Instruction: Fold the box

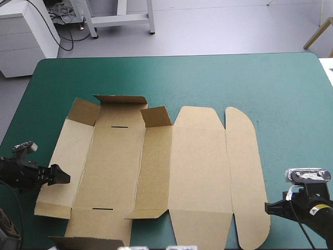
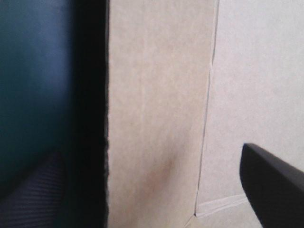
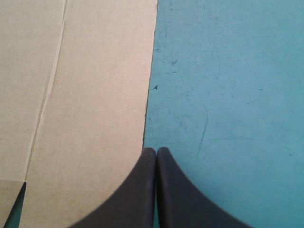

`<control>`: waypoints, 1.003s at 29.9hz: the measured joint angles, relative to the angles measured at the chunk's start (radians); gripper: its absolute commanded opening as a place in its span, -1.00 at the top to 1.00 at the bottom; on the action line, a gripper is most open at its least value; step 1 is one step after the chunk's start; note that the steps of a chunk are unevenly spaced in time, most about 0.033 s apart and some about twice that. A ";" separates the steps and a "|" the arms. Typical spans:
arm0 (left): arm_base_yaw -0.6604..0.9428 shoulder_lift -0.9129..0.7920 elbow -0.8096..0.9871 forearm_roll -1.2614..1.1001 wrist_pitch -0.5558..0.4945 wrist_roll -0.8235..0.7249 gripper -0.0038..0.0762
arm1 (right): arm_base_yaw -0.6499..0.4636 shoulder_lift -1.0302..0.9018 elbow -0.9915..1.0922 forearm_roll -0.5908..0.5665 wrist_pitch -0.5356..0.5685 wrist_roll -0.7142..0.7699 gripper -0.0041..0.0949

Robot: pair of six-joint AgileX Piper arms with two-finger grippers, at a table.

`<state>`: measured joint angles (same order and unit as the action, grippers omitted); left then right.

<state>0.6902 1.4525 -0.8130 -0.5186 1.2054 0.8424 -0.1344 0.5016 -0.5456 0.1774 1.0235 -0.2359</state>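
Across the middle of the teal-green surface [image 1: 291,99]: one brown box [image 1: 197,166], a cut sheet lying mostly flat, its far left flaps [image 1: 120,99] tilted up. Left gripper [image 1: 61,176]: released; I see its black fingers apart, one on either side of the sheet's left edge. Right gripper [image 1: 268,208]: clenched to a point, empty, tip at the sheet's right edge near the front corner.

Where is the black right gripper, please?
In the high view, the right gripper sits at the table's near right, beside the brown cardboard box's right edge.
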 measured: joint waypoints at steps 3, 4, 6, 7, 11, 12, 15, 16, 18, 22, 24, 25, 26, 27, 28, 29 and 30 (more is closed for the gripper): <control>-0.010 0.023 0.002 -0.029 -0.005 0.017 -0.85 | 0.000 0.000 0.000 0.000 0.000 0.000 0.96; -0.017 0.025 0.002 -0.036 -0.006 0.023 -0.85 | 0.000 0.000 0.000 0.000 0.000 0.000 0.96; -0.040 0.028 0.002 -0.045 -0.007 0.029 -0.85 | 0.000 0.000 0.000 0.000 0.000 0.000 0.96; -0.056 0.028 0.002 -0.047 -0.007 0.032 -0.85 | 0.000 0.000 0.000 0.000 0.000 0.000 0.96; -0.112 0.030 0.002 -0.055 -0.007 0.035 -0.85 | 0.000 0.000 0.000 0.000 0.000 0.000 0.96; -0.121 0.030 0.002 -0.056 -0.007 0.036 -0.85 | 0.000 0.000 0.000 0.000 0.000 0.000 0.96; -0.132 0.030 0.002 -0.059 -0.007 0.030 -0.85 | 0.000 0.000 0.000 0.000 0.000 0.000 0.96; -0.134 0.030 0.002 -0.059 -0.007 0.031 -0.85 | 0.000 0.000 0.000 0.000 0.000 0.000 0.96; -0.134 0.030 0.002 -0.059 -0.007 0.024 -0.85 | 0.000 0.000 0.000 0.000 0.000 0.000 0.96; -0.138 0.030 0.002 -0.060 -0.010 0.011 -0.74 | 0.000 0.000 0.000 0.000 0.000 0.000 0.96; -0.138 0.031 0.002 -0.060 -0.011 0.008 -0.58 | 0.000 0.000 0.000 0.000 0.000 0.000 0.96; -0.138 0.031 0.002 -0.060 -0.011 0.006 -0.47 | 0.000 0.000 0.000 0.000 0.000 0.000 0.96; -0.138 0.033 0.003 -0.059 -0.011 0.005 -0.34 | 0.000 0.000 0.000 0.000 0.000 0.000 0.96; -0.138 0.033 0.002 -0.059 -0.011 0.005 -0.22 | 0.000 0.000 0.000 0.000 0.000 0.000 0.96; -0.138 0.033 0.002 -0.059 -0.011 0.005 -0.04 | 0.000 0.000 0.000 0.000 0.000 0.000 0.96; -0.138 0.033 0.002 -0.059 -0.011 0.005 0.15 | 0.000 0.000 0.000 0.000 0.000 0.000 0.96; -0.138 0.033 0.002 -0.059 -0.011 0.005 0.30 | 0.000 0.000 0.000 0.000 0.000 0.000 0.96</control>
<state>0.5527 1.4855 -0.8105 -0.5775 1.1941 0.8470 -0.1344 0.5016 -0.5456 0.1774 1.0235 -0.2359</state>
